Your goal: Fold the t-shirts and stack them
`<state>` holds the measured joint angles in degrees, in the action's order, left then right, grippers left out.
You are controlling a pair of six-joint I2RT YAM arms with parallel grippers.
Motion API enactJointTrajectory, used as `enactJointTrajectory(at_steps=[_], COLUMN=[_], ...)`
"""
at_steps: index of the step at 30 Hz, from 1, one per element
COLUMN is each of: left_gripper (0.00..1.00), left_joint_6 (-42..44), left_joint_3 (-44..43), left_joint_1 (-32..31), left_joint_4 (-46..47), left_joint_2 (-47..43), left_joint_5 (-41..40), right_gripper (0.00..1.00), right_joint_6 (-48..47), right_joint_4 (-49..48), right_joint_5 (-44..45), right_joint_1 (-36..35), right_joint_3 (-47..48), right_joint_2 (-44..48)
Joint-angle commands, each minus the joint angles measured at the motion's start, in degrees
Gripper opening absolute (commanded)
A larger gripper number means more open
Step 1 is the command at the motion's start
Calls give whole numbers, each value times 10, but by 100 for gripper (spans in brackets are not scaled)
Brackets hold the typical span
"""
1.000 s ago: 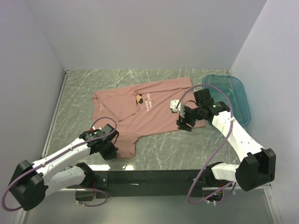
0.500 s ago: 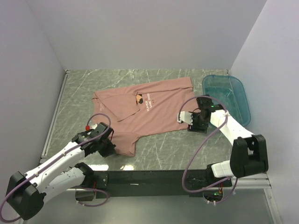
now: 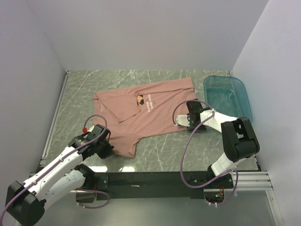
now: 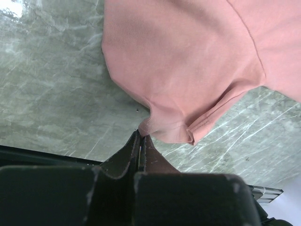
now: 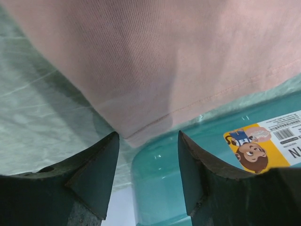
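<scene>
Top external: t-shirt (image 3: 155,113) lies spread on table (image 3: 80,94), right edge near teal tub (image 3: 230,94). Left gripper (image 3: 105,150) — jaws clamped on shirt's near-left corner. Right gripper (image 3: 180,121) — jaws apart at hem corner.

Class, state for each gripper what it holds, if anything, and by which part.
The left gripper pinches the pink t-shirt by its near-left hem edge. The right gripper holds nothing: its jaws stand open at the shirt's right hem.

Bright, even overhead light — weak shadows; glare patch on table (image 4: 11,8); right gripper (image 5: 148,136) close-up slightly soft.
</scene>
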<state>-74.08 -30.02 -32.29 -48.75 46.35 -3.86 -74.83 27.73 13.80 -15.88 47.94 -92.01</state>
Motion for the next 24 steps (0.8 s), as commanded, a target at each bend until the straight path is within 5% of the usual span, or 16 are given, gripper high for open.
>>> enactJointTrajectory(at_steps=[1,9,12,16,24], left_gripper=[0,0,0,0,1], left_joint_6=[17,20,22,26,40], left_joint_3=[1,-1,-1,-13,-40], left_joint_1=[9,15,19,26,70], left_joint_4=[2,3,6,0,5], left_joint_2=[-10,-10,-9,-11,-16], left_joint_5=[5,7,10,7,19], right_gripper=[59,53,45,19,12], right_joint_6=[-3,-6,0,14,41], right_joint_4=[-32,-23,-19,6,56], right_joint_5=[39,5,-14,-49,-81], right_joint_1=[-2,2,3,7,12], right_joint_3=[-14,-16,-15,5,63], right_joint_2=[-6,-18,-24,-16,20])
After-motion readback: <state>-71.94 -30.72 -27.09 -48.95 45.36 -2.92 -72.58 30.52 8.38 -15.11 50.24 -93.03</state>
